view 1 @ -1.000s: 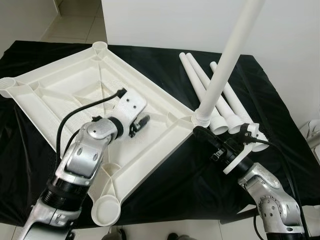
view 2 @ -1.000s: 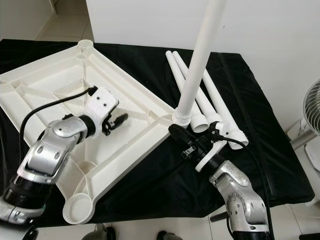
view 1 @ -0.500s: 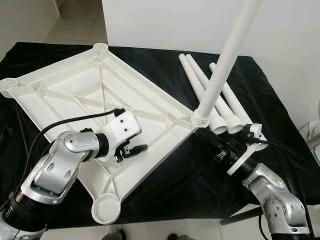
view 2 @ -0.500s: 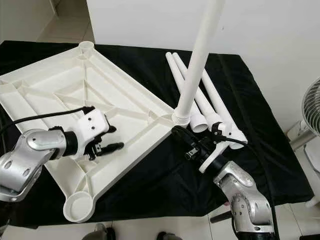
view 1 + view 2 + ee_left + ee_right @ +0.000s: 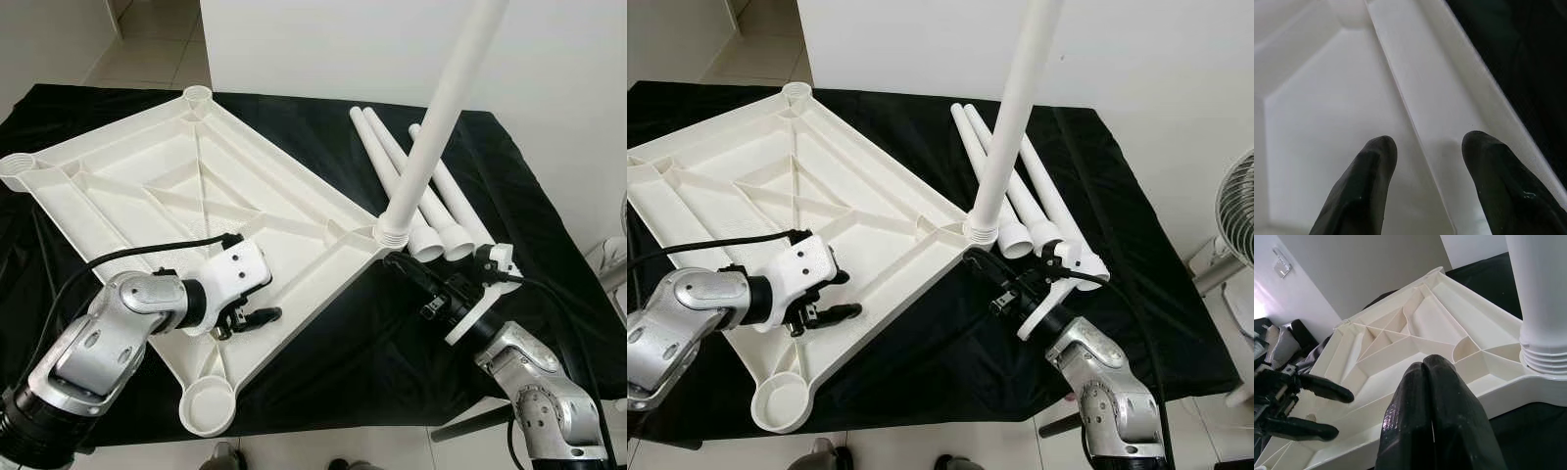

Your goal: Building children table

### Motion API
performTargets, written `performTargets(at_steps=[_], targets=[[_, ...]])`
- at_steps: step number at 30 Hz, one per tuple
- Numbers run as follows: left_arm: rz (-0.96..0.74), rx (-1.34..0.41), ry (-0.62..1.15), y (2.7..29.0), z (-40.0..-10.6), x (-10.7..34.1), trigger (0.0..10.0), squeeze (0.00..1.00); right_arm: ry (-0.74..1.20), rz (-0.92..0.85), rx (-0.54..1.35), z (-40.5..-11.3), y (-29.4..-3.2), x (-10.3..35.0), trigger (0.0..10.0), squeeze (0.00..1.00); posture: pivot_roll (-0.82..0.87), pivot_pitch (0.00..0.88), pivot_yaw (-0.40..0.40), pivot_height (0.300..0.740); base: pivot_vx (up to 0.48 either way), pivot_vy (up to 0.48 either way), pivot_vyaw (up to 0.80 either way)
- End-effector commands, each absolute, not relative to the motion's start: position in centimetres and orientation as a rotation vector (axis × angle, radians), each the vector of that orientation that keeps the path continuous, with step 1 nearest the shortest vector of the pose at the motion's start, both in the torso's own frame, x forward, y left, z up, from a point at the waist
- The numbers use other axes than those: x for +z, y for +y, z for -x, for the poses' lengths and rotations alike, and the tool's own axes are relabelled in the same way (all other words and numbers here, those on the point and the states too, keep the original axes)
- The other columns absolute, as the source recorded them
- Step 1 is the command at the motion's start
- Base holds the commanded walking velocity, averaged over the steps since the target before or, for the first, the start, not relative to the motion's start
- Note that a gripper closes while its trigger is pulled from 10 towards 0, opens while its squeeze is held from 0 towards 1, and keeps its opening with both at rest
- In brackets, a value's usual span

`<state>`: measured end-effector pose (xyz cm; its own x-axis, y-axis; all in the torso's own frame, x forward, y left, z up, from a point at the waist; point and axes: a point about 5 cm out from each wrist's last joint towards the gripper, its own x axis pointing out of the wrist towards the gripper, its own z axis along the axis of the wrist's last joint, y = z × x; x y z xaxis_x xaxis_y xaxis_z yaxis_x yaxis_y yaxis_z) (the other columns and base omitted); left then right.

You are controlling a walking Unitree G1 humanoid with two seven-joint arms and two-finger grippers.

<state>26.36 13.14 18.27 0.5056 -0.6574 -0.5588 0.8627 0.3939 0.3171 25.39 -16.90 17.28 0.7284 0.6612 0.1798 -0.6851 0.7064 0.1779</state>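
The white plastic tabletop (image 5: 147,186) lies upside down on a black cloth, ribs facing up. One white leg (image 5: 436,127) stands upright in its right corner socket. Three more legs (image 5: 392,157) lie side by side on the cloth behind it. My left gripper (image 5: 250,311) is open low over the tabletop's near rim; in the left wrist view its fingers (image 5: 1366,186) straddle a raised rib (image 5: 1415,122). My right gripper (image 5: 397,262) is shut on nothing, just in front of the standing leg's threaded base (image 5: 1542,357).
An empty round socket (image 5: 208,406) sits at the nearest corner, with others at the far corners (image 5: 196,94). The black cloth (image 5: 333,372) ends close to me. A white wall rises behind and a fan (image 5: 1239,225) stands to the right.
My left gripper has drawn back from the tabletop's middle ribs toward its near rim and dropped lower. My right gripper has eased slightly away from the leg's base. The leg stays upright.
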Motion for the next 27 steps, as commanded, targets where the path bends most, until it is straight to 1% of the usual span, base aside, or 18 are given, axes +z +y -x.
performTargets(at_steps=[1, 3, 4, 10, 11, 12, 13, 16, 20, 25, 27], targets=[[-0.635, -0.971, 0.422, 13.4, -26.4, 17.5, 10.0, 0.00, -0.105, -0.236, 0.742, -25.2, -17.2, 17.5, 10.0, 0.00, 0.03, 0.144, -0.032, 0.740, 0.000, 0.000, 0.00], [-0.636, -0.958, 0.437, 13.4, -26.5, 17.2, 10.0, 0.00, -0.106, -0.235, 0.741, -25.2, -17.2, 17.5, 10.0, 0.00, 0.03, 0.144, -0.032, 0.740, 0.000, 0.000, 0.00], [-0.636, -0.936, 0.473, 13.5, -26.6, 16.6, 10.0, 0.00, -0.108, -0.233, 0.739, -25.2, -17.2, 17.6, 10.0, 0.00, 0.03, 0.144, -0.030, 0.740, 0.000, 0.000, 0.00], [-0.626, -0.909, 0.502, 13.6, -26.8, 16.1, 10.0, 0.00, -0.111, -0.233, 0.737, -25.2, -17.2, 17.6, 10.0, 0.00, 0.03, 0.143, -0.028, 0.740, 0.000, 0.000, 0.00], [-0.609, -0.898, 0.508, 13.5, -26.9, 16.0, 3.1, 0.00, -0.112, -0.234, 0.735, -25.2, -17.2, 17.6, 10.0, 0.00, 0.03, 0.143, -0.028, 0.740, 0.000, 0.000, 0.00], [-0.609, -0.898, 0.508, 13.5, -26.9, 16.0, 3.1, 0.00, -0.112, -0.234, 0.735, -25.2, -17.2, 17.6, 10.0, 0.00, 0.03, 0.143, -0.028, 0.740, 0.000, 0.000, 0.00], [-0.591, -0.881, 0.510, 13.4, -27.1, 16.0, 0.0, 0.00, -0.114, -0.234, 0.732, -25.2, -17.2, 17.6, 10.0, 0.00, 0.03, 0.142, -0.023, 0.740, 0.000, 0.000, 0.00], [-0.571, -0.864, 0.508, 13.2, -27.3, 16.0, 0.0, 0.00, -0.116, -0.235, 0.729, -25.2, -17.3, 17.7, 10.0, 0.00, 0.03, 0.142, -0.023, 0.740, 0.000, 0.000, 0.00], [-0.515, -0.824, 0.496, 12.2, -27.7, 16.2, 0.0, 0.00, -0.121, -0.237, 0.718, -25.2, -17.3, 17.7, 10.0, 0.00, 0.02, 0.142, -0.017, 0.740, 0.000, 0.000, 0.00], [-0.475, -0.785, 0.485, 11.4, -28.2, 16.2, 0.0, 0.00, -0.124, -0.238, 0.714, -25.2, -17.3, 17.8, 10.0, 0.00, 0.02, 0.143, -0.015, 0.740, 0.000, 0.000, 0.00], [-0.425, -0.722, 0.463, 10.6, -29.1, 16.5, 0.0, 0.00, -0.126, -0.239, 0.708, -25.1, -17.3, 17.8, 10.0, 0.00, 0.02, 0.143, -0.014, 0.740, 0.000, 0.000, 0.00]])
